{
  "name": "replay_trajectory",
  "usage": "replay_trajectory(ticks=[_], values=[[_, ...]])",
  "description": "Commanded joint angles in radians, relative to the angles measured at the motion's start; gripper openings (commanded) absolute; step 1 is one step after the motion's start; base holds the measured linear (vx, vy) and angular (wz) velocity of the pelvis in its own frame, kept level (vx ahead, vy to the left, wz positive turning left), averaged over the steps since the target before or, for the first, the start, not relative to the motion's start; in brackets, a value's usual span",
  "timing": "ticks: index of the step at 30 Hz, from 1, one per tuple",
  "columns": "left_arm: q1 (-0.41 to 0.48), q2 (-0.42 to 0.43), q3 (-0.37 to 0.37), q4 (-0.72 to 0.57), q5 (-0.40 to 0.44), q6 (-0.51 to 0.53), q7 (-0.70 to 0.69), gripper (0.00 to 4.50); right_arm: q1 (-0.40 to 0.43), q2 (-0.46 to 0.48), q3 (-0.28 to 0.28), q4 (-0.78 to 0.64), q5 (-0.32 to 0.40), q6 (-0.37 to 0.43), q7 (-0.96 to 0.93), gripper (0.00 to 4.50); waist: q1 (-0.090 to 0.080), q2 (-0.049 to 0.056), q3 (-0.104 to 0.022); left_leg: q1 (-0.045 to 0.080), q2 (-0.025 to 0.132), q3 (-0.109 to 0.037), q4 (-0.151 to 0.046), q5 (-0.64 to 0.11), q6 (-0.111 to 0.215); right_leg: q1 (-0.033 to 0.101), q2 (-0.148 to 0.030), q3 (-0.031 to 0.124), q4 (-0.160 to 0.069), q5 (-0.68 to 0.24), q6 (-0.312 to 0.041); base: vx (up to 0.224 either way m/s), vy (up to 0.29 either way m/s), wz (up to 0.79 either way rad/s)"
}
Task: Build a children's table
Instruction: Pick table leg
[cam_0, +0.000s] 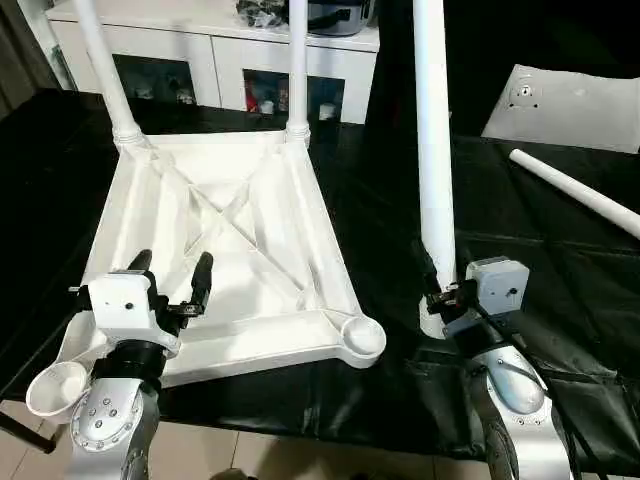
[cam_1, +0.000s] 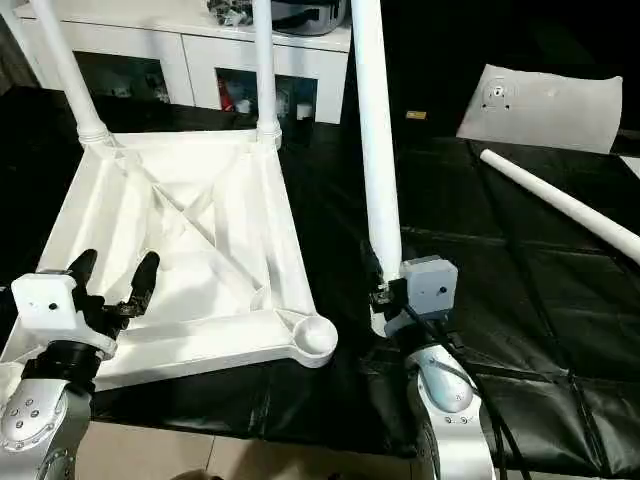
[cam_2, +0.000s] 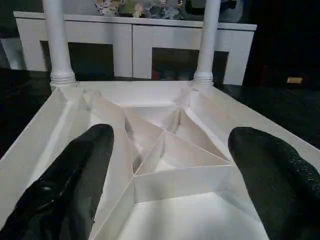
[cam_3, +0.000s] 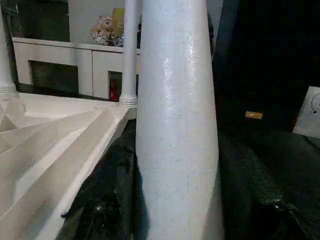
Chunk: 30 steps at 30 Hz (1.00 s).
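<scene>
Now the tabletop (cam_0: 240, 250) lies upside down on the black surface (cam_0: 560, 290), with its ribbed underside facing up. Two legs stand upright in the two far corner sockets: one far left leg (cam_0: 100, 60) and one far right leg (cam_0: 297, 60). The two near corner sockets, the near right socket (cam_0: 360, 337) and the near left socket (cam_0: 55, 388), have no leg in them.

The left gripper (cam_0: 170, 270) hovers over the near left part of the tabletop, and its jaws are wide apart with nothing between them. The right gripper (cam_1: 385, 290) is beside the tabletop, to the right of it. Its jaws are closed around the thick lower end of a third leg (cam_0: 434, 150), which is held almost upright with its base above the black surface. A fourth leg (cam_0: 575, 190) lies flat on the surface, far right, well apart from the tabletop.
</scene>
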Motion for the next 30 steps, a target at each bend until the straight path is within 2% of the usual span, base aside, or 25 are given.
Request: replay_trajectory(ticks=[1,30], values=[[-0.007,0.000,-0.002,0.005,0.000,-0.009,0.000,4.09,-0.009,-0.004,-0.001,0.001,0.008,0.006,-0.002,1.85,0.003,0.007,-0.041,0.012,0.031,-0.019,-0.085,-0.471,0.003,0.021,-0.047,0.038,-0.089,-0.479,-0.029,0.000,0.000,0.00],[-0.007,0.000,-0.002,0.005,0.000,-0.009,0.000,4.09,-0.009,-0.004,-0.001,0.001,0.008,0.006,-0.002,1.85,0.005,0.006,-0.042,0.013,0.031,-0.018,-0.084,-0.470,0.003,0.022,-0.048,0.038,-0.088,-0.477,-0.029,0.000,0.000,0.00]])
